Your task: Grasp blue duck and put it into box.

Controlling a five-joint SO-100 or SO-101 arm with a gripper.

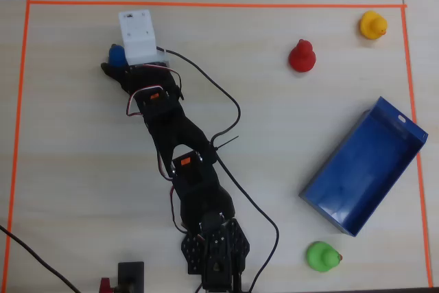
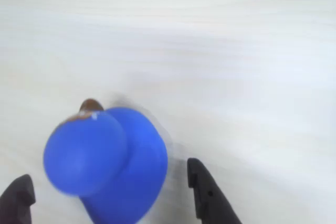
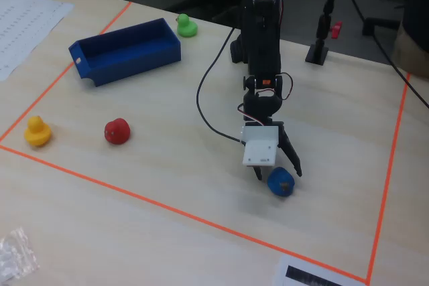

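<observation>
Gripper [image 1: 113, 73] in the overhead view reaches the small rounded blue duck [image 1: 116, 53] far from the dark-blue open-topped box [image 1: 363, 167]; in the wrist view its spread, empty jaws flank the duck [image 2: 107, 162], so closing squarely seems advisable; the fixed view shows the duck [image 3: 280, 182] resting on the pale wooden table [image 3: 167, 185].

Between the black end effector [image 2: 107, 192] fingers sits the solid blue duck [image 2: 105, 161] with a small brown beak. The desk [image 1: 288, 135] is pale wood grain, edged by orange tape [image 1: 17, 135]. Well away from the end effector are a red duck [image 1: 301, 56], a yellow duck [image 1: 372, 25], a bright green duck [image 1: 322, 256] and the dark blue box [image 1: 363, 166]. The camera housing [image 3: 259, 146] above is white.
</observation>
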